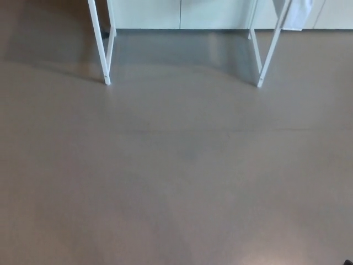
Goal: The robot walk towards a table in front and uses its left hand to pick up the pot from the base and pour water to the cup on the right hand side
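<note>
Pot, base and cup are all out of sight: the head view looks down at bare grey floor (176, 182), and only the lower part of the table shows at the far edge. Two white legs come down on the left (101, 47) and two on the right (266, 52), with a pale cabinet front (182, 14) behind them along the far wall. Something white, perhaps a cloth, hangs near the far right leg (298, 15); it is cut off by the frame and hard to identify.

Neither robot hand shows clearly, so whether they are released or clenched cannot be told, and neither arm can be judged nearer to the pot. The pot presumably sits on the tabletop above the frame, straight ahead and far from the robot, so the walking stage is not finished.

The table legs stand squarely ahead, spread evenly left and right of centre, which suggests a straight approach. Open floor lies between the robot and the legs, with nothing in the way. A dark speck sits at the near right corner (348, 262), too small to name.
</note>
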